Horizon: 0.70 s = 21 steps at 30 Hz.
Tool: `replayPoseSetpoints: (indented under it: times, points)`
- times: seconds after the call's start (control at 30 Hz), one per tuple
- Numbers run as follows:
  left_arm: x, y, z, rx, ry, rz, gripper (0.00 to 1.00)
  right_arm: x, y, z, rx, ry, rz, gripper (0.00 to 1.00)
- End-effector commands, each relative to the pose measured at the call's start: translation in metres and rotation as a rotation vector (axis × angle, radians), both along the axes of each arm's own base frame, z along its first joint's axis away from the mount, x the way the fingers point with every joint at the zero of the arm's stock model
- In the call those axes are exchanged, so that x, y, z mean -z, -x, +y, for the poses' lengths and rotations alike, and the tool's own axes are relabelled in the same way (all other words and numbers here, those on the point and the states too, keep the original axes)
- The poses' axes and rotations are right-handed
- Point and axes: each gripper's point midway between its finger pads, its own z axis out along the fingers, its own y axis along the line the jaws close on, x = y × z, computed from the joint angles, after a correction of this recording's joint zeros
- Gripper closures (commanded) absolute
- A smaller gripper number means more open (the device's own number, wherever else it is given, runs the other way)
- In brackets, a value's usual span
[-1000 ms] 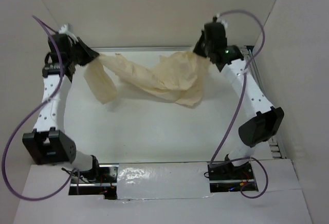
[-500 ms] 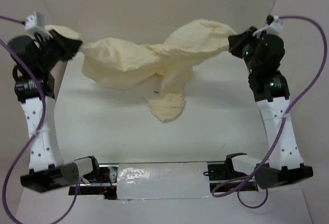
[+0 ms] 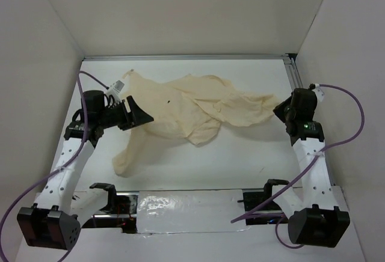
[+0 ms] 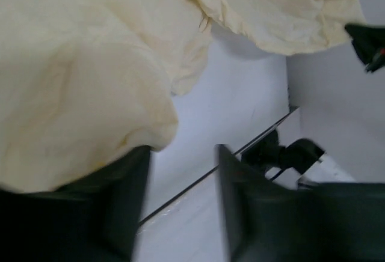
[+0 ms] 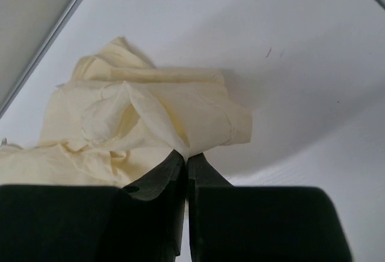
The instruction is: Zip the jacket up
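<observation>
One jacket (image 3: 198, 103) is lying crumpled on the white table (image 3: 240, 160), across the upper middle of the top view, between two grippers. Overhead, one long sleeve is trailing toward the lower left. The left wrist view is showing the left gripper (image 4: 181, 151) standing with jaws apart, soft cream cloth lying below its empty fingers. The right wrist view is showing the right gripper (image 5: 186, 154) pinching the jacket's thin, wrinkled edge.
</observation>
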Motion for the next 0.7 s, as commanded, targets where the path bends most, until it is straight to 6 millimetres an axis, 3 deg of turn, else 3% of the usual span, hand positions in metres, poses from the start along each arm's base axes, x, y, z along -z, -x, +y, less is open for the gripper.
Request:
replayPoseSetpoints:
  times: [0.0,0.03,0.07,0.1,0.13,0.17,0.27,0.37,0.43,0.47,0.53,0.57,0.6,0.67]
  points:
    - [-0.046,0.008,-0.013,0.032,0.024,-0.117,0.23,0.002,-0.003,-0.013,0.069,0.002,0.014,0.9]
    - [-0.046,0.008,-0.012,0.017,0.012,-0.105,0.05,0.004,-0.001,-0.018,0.097,0.01,0.039,0.87]
    - [-0.05,0.006,-0.009,-0.011,-0.011,-0.111,0.01,0.001,0.001,-0.029,0.149,0.037,0.04,0.87]
    - [-0.05,0.007,-0.007,-0.028,-0.017,-0.1,0.01,0.01,-0.001,-0.034,0.183,0.034,0.082,0.69]
    - [-0.053,0.007,-0.006,-0.033,-0.022,-0.107,0.01,0.004,0.0,-0.038,0.201,0.045,0.091,0.6]
    - [-0.061,0.007,-0.007,-0.027,-0.019,-0.129,0.01,0.005,-0.002,-0.043,0.223,0.058,0.106,0.34]
    - [-0.078,0.008,-0.007,-0.027,-0.021,-0.168,0.01,0.0,-0.002,-0.051,0.265,0.082,0.143,0.0]
    - [-0.09,0.0,-0.005,-0.043,-0.027,-0.232,0.01,-0.001,-0.004,-0.048,0.258,0.107,0.168,0.0]
    - [-0.093,-0.016,-0.003,-0.061,-0.037,-0.273,0.01,-0.001,-0.01,-0.022,0.16,0.126,0.16,0.0]
    - [-0.08,-0.03,-0.002,-0.074,-0.053,-0.229,0.01,0.005,-0.015,0.012,0.037,0.109,0.149,0.0]
    - [-0.07,-0.051,-0.004,-0.063,-0.064,-0.201,0.01,0.017,-0.018,0.053,-0.121,0.08,0.153,0.0]
    - [-0.043,-0.071,-0.006,-0.053,-0.082,-0.118,0.01,0.026,-0.02,0.082,-0.232,0.037,0.147,0.0]
    - [-0.034,-0.083,-0.007,-0.043,-0.089,-0.099,0.01,0.034,-0.015,0.118,-0.347,0.024,0.157,0.0]
    - [0.005,-0.12,-0.006,-0.05,-0.114,0.017,0.01,0.049,-0.012,0.161,-0.499,0.007,0.19,0.0]
